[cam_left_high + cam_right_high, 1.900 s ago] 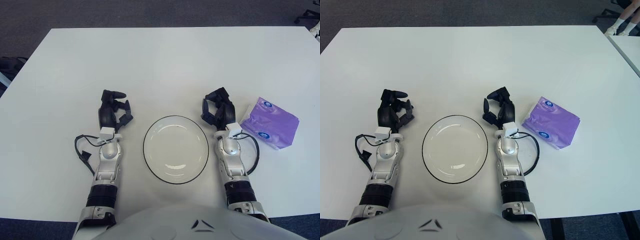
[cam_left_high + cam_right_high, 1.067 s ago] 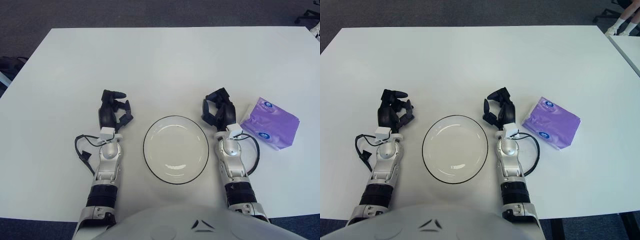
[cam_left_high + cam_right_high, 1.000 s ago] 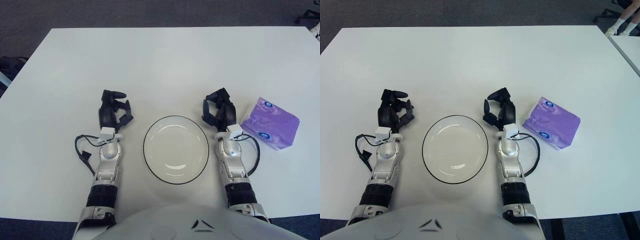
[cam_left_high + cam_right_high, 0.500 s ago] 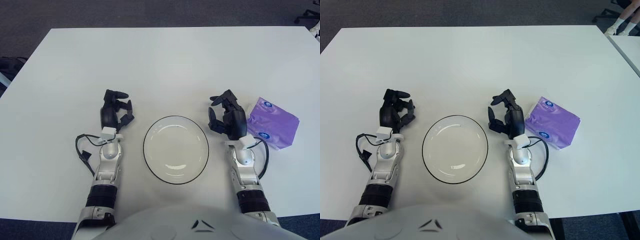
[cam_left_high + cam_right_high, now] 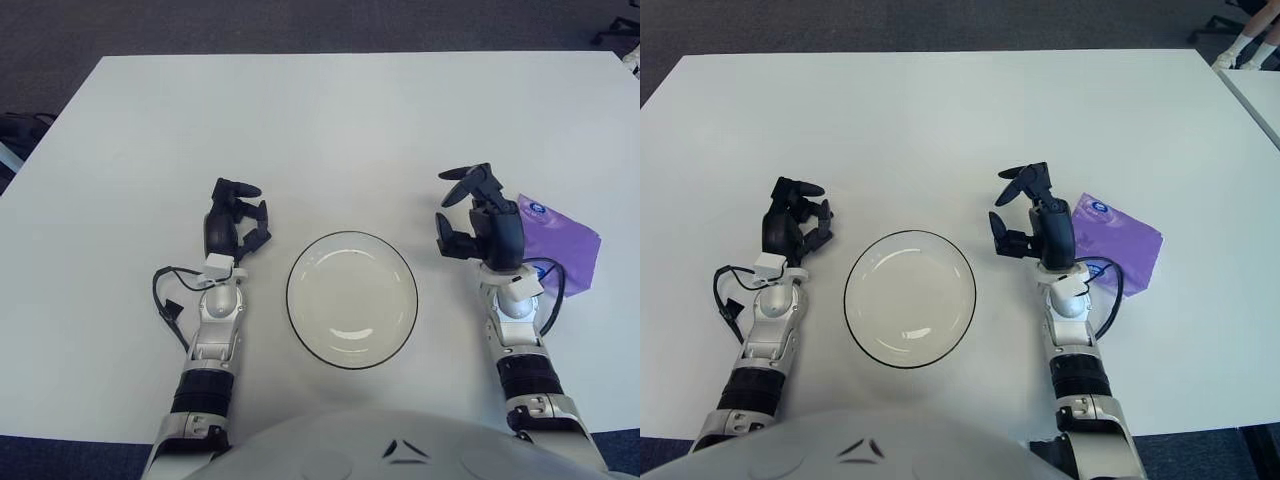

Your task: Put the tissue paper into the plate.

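A purple tissue paper pack (image 5: 560, 238) lies on the white table at the right, partly hidden by my right hand (image 5: 470, 212). That hand is raised just left of the pack with fingers spread open, holding nothing. A round clear plate (image 5: 351, 300) with a dark rim sits at centre front, nothing in it. My left hand (image 5: 237, 222) shows left of the plate, its fingers loosely curled and holding nothing.
The white table (image 5: 330, 130) stretches far behind the plate. Its edges show at the left, the back and the right. A black cable (image 5: 168, 300) loops beside my left wrist.
My right hand has lifted and moved right from beside the plate to the tissue pack, opening its fingers. The left hand has shifted slightly.
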`<state>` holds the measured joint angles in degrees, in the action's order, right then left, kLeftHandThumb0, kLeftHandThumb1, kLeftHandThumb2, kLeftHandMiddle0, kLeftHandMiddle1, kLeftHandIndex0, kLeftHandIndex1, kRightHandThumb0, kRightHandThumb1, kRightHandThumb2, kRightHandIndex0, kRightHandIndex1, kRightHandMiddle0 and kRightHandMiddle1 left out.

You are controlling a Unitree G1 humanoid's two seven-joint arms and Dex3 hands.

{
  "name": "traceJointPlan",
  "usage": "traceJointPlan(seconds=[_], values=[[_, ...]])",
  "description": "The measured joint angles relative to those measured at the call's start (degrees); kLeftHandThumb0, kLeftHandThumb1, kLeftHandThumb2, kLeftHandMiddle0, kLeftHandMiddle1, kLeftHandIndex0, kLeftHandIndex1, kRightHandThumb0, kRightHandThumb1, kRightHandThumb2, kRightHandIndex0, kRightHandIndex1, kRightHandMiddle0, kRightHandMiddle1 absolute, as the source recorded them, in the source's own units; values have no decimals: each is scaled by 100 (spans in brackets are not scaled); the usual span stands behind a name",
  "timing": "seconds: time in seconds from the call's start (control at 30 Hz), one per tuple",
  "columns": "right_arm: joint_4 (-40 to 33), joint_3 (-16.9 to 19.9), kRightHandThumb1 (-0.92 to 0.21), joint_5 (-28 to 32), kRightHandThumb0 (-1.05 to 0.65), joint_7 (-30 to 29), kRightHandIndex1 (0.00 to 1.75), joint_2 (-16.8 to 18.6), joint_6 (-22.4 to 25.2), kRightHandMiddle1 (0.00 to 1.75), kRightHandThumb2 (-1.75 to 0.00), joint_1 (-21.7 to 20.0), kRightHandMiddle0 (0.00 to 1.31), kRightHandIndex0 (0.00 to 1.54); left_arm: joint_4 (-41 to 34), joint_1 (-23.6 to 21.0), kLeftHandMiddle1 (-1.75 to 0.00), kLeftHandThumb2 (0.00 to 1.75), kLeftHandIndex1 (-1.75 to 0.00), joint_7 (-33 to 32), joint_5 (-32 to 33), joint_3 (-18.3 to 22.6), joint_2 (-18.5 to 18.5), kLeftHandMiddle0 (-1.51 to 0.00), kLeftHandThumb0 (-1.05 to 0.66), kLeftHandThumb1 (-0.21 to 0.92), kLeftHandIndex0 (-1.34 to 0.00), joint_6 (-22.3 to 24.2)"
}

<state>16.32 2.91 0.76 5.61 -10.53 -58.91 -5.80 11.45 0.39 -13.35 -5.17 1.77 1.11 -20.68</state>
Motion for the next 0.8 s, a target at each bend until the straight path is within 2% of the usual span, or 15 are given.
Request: traceJointPlan(seconds=[0.13, 0.33, 0.4, 0.5, 0.53, 0.67, 0.8], values=[[232, 28, -61, 217, -40, 107, 144, -95, -374, 168, -89, -158, 42, 32, -1, 0, -174, 88, -175, 4, 0, 0, 4, -55, -39, 66, -35, 41], [967, 214, -82, 326, -37, 104, 126, -92, -1090, 174, -65, -759, 25, 17, 0, -10, -174, 87, -175, 14, -1, -2, 10, -54, -38, 67, -34, 106], [1223, 276, -71, 412, -55, 90, 119, -70, -1350, 160, -86, -962, 12, 9, 0, -17, -174, 87, -175, 16, -1, -11, 7, -54, -38, 67, -34, 121], [1382, 391, -68, 689, -65, 72, 106, -75, -1582, 152, -96, -1103, 4, 3, -10, -29, -174, 87, -175, 21, 2, -32, 0, -54, -38, 68, -34, 135], [1381, 422, -68, 764, -67, 69, 105, -77, -1590, 152, -96, -1116, 3, 2, -12, -32, -174, 87, -175, 22, 2, -33, 0, -54, -38, 68, -34, 138], [1381, 454, -69, 1302, -77, 145, 79, -210, -1588, 135, -91, -1134, 1, 0, -12, -52, -174, 86, -175, 22, 5, -31, 3, -54, -38, 68, -34, 147], [1384, 462, -59, 1815, -81, 345, 55, -437, -1597, 112, -86, -1155, 0, 0, -10, -59, -174, 86, -175, 22, 5, -24, 5, -54, -38, 68, -34, 152]])
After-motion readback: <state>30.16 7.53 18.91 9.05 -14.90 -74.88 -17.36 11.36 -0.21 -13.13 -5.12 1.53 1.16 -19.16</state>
